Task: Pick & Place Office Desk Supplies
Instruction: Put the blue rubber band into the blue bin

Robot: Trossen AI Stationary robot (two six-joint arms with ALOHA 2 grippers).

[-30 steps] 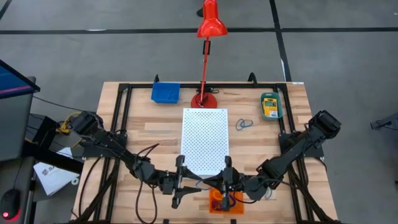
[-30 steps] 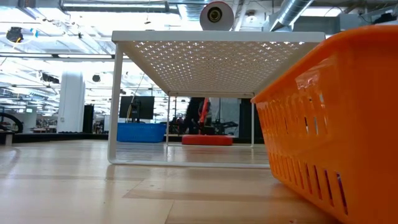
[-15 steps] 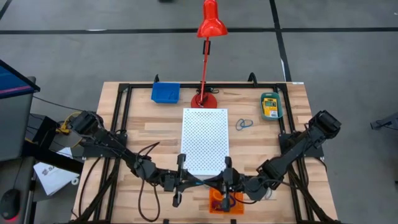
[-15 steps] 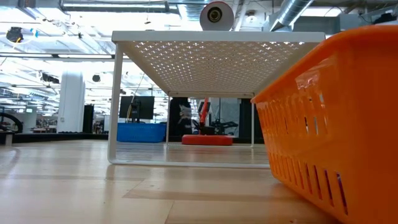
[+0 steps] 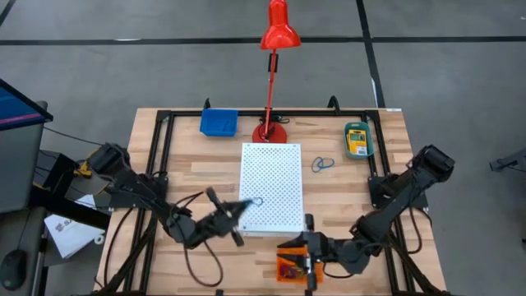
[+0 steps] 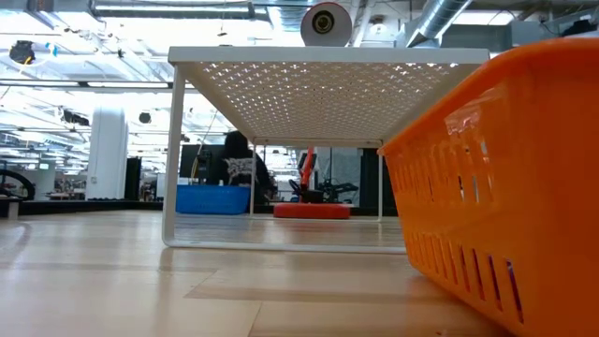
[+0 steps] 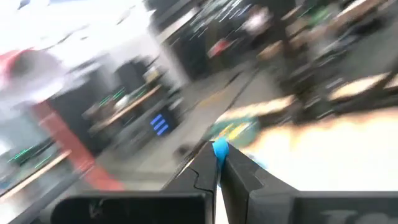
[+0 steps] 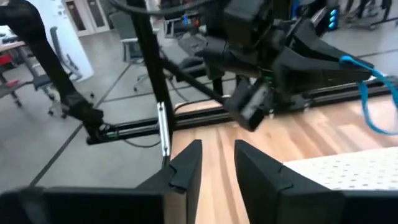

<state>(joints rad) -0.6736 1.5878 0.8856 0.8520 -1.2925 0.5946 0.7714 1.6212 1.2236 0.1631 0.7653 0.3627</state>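
A thin blue loop (image 5: 258, 201) hangs over the near half of the white perforated board (image 5: 271, 187), and my left gripper (image 5: 248, 204) is shut on it. The right wrist view shows that gripper (image 8: 348, 65) from the side, with the loop (image 8: 373, 106) dangling off its tips. My right gripper (image 5: 310, 253) hovers at the far right corner of the orange tray (image 5: 288, 270); its fingers (image 8: 186, 167) stand apart with nothing between them. Small items lie in the orange tray. Two more blue loops (image 5: 322, 164) lie on the table right of the board. My left gripper pinches the loop's upper end (image 8: 344, 60) between its two fingers, only at their free ends. The fingers lie level, coming from the table's near left. The loop hangs slack below the tips, clear of the board.
A red desk lamp (image 5: 271, 74) stands behind the board. A blue tray (image 5: 219, 122) sits at the far left, and a teal tray holding a crayon box (image 5: 357, 140) at the far right. In the low view the orange tray's wall (image 6: 505, 187) fills the right side.
The two grippers met over the orange tray. My left gripper shut on the blue loop, swung about and carried it toward the far edge, over the board. My right gripper opened, let go, and drew back toward the table's near right.
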